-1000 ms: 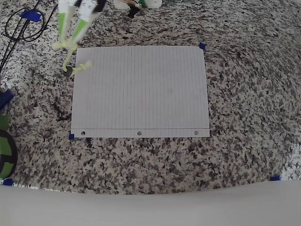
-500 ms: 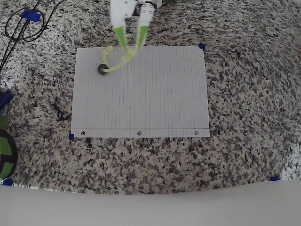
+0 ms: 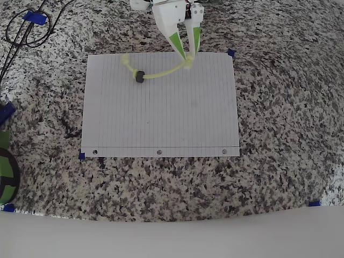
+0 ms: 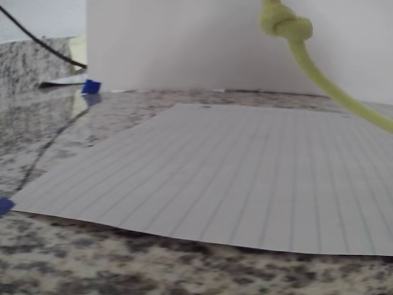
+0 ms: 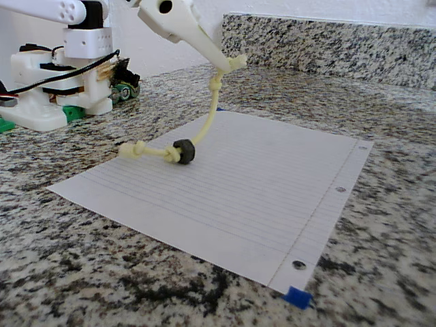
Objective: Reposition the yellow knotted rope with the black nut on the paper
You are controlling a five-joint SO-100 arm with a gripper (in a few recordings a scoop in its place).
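hand: white two-finger robot hand with green fingertips [image 3: 187, 58], near the top edge of the sheet in the overhead view; tips pressed together, pinching one end of the cord

rope: thin pale yellow-green knotted rope [image 3: 161, 72], held end raised at the hand, the rest sagging down and to the left in the overhead view to the sheet

rope in the fixed view: cord [image 5: 204, 129] hangs from the fingertips, a knot just below the pinch, then slopes down to the nut; free end lies flat with its knot farthest from the hand

rope in the wrist view: knot [image 4: 284, 21] at the top, cord running down to the right over the sheet

nut: small black ring-shaped nut [image 3: 140, 76] threaded on the cord near the free end, touching the paper

paper: large white lined rectangular sheet [image 3: 161, 118], three punched holes along the bottom edge in the overhead view, flat on the speckled granite tabletop [image 3: 279, 107]

key relation: the rope's long axis runs roughly left-right in the overhead view; nut and free end lie left of the hand, slightly below it; all of it sits in the upper part of the sheet

judgement: rope and nut are already over the paper; next move likely lowers or drags the held end, and the nut trails on the left

risk: held end is near the top edge and could land off the sheet
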